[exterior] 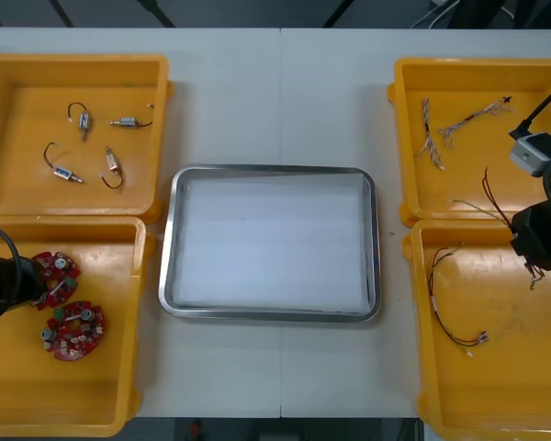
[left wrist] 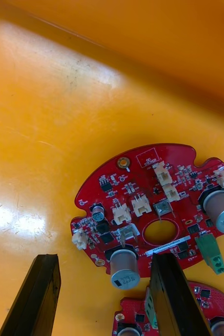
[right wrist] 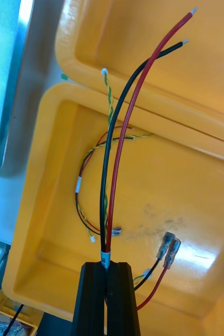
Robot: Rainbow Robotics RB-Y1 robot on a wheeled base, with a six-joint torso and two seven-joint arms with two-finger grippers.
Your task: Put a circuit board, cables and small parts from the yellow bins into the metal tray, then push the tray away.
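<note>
My right gripper [right wrist: 109,269] is shut on a black and red cable [right wrist: 119,157], held above the near right yellow bin [right wrist: 185,173]; its bare ends point past the fingers and its metal terminals [right wrist: 169,247] hang beside them. In the front view the right gripper [exterior: 531,246] hangs over that bin [exterior: 505,367] with the cable [exterior: 492,195] trailing toward the tray side. My left gripper [left wrist: 104,260] stands open just over a round red circuit board [left wrist: 153,210], whose near edge lies between the fingers. The left gripper [exterior: 39,285] is in the near left bin [exterior: 83,386]. The metal tray [exterior: 271,170], white inside, is in the middle.
A second circuit board [exterior: 73,331] lies next to the first. Several small metal parts [exterior: 83,119] sit in the far left bin [exterior: 73,61]. Twisted cables [exterior: 436,138] lie in the far right bin [exterior: 459,64]. Another thin cable [exterior: 450,303] rests in the near right bin.
</note>
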